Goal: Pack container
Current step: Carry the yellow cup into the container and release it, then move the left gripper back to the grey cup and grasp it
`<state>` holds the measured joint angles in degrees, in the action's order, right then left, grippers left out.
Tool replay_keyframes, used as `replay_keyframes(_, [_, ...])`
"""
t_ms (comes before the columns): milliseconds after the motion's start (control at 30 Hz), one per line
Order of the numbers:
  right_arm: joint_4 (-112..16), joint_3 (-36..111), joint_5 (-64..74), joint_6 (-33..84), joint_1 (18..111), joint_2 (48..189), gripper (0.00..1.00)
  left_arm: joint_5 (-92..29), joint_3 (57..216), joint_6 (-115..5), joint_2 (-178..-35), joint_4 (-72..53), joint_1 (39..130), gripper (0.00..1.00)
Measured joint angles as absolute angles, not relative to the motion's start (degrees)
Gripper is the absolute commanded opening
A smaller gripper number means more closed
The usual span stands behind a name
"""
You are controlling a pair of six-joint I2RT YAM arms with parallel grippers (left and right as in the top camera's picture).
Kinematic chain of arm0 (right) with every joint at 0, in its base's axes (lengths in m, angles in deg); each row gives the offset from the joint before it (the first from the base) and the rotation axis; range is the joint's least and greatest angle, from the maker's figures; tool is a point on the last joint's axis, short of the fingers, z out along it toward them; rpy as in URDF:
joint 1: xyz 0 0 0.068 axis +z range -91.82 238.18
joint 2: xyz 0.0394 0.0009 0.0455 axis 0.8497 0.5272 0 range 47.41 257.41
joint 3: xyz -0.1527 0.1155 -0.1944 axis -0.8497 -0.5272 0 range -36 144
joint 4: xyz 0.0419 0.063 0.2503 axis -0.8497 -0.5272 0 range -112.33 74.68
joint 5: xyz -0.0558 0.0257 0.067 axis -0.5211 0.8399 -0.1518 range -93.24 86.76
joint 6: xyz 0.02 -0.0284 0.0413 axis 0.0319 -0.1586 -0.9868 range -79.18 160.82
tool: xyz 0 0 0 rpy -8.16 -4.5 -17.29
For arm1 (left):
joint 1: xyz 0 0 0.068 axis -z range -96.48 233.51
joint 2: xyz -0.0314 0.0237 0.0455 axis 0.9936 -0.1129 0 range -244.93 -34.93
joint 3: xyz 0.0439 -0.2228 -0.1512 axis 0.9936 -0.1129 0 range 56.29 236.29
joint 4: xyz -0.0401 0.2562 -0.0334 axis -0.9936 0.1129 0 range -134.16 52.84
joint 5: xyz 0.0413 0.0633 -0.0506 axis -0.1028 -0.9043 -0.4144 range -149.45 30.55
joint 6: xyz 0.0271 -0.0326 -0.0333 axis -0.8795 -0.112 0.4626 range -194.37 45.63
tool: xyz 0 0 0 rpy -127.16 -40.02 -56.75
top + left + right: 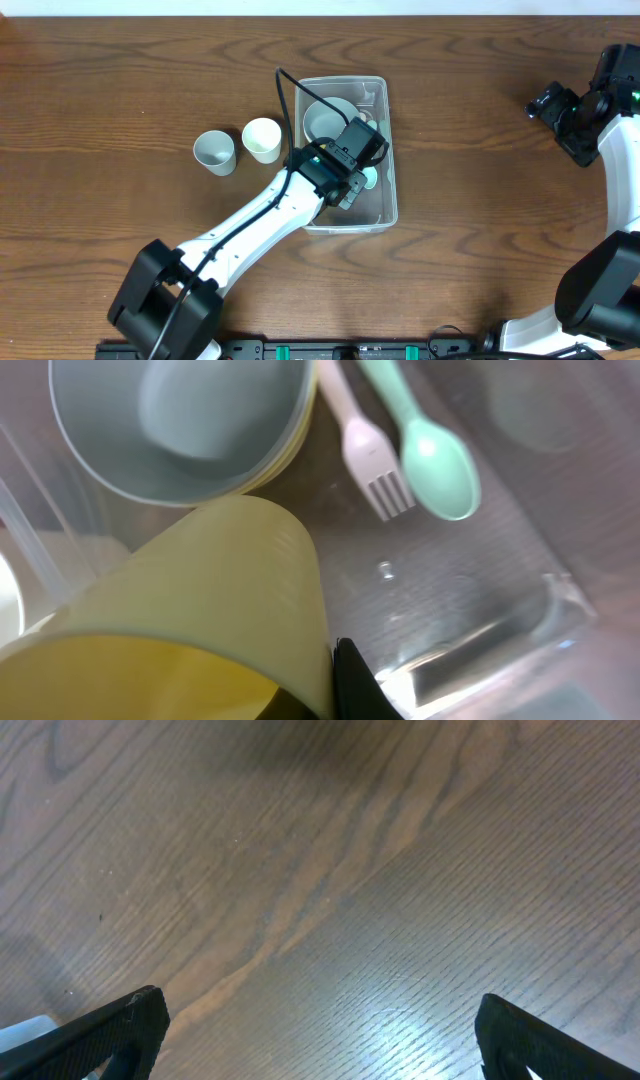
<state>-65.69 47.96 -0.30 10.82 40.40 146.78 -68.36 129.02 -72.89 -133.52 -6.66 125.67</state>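
Left claw (348,186) is clamped on the wall of a pale yellow cup (200,600) and hangs low inside the container (350,79). One dark finger (350,680) shows against the cup's side. I cannot tell whether the cup's base touches the floor yet.

The step in hand looks like setting this cup into the free near end. To do it well, lower the cup until it sits flat. Keep it off the stacked bowls (170,420) and the cutlery, and let go only once it is seated. Then rise straight up so the thin wall is not dragged.

This container is clear plastic, rectangular with rounded corners and a rim, and it lies at mid-table (100,80). The bowls fill its far end. A pink fork (370,460) and a mint spoon (435,455) lie side by side on its floor.

Just left of it stand a grey-blue cup (214,152) and a white cup (262,139). Well apart, at the right edge, the right claw (320,1030) hovers over bare wood with its fingers spread wide, holding nothing.
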Motion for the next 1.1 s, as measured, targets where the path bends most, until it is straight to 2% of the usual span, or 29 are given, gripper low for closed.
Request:
replay_keyframes(200, [-65.69, 47.96, -0.3, 10.8, 40.4, 146.78, 0.99, -70.0, 129.02, -72.85, -135.9, -6.71, 124.46, 0.06])
replay_keyframes(333, [-65.69, 47.96, -0.3, 10.8, 40.4, 146.78, 0.99, -70.41, 129.02, -72.85, -136.75, -6.62, 123.28, 0.15])
replay_keyframes(533, [-65.72, 47.96, -0.3, 10.8, 40.4, 146.78, 0.99, -70.52, 129.02, -72.85, -136.8, -6.71, 122.89, 0.17])
replay_keyframes(600, [-65.69, 47.96, -0.3, 10.82, 40.4, 146.78, 0.99, -70.65, 129.02, -73.0, -136.8, -6.71, 122.89, 0.33])
replay_keyframes(733, [-65.69, 47.96, -0.3, 10.82, 40.4, 146.78, 0.99, -70.89, 129.02, -72.81, -136.8, -6.71, 122.89, 0.46])
replay_keyframes(1100, [-65.69, 47.96, -0.3, 10.8, 40.4, 146.78, 0.99, -71.07, 129.44, -72.83, -136.53, -5.35, 122.89, 0.48])
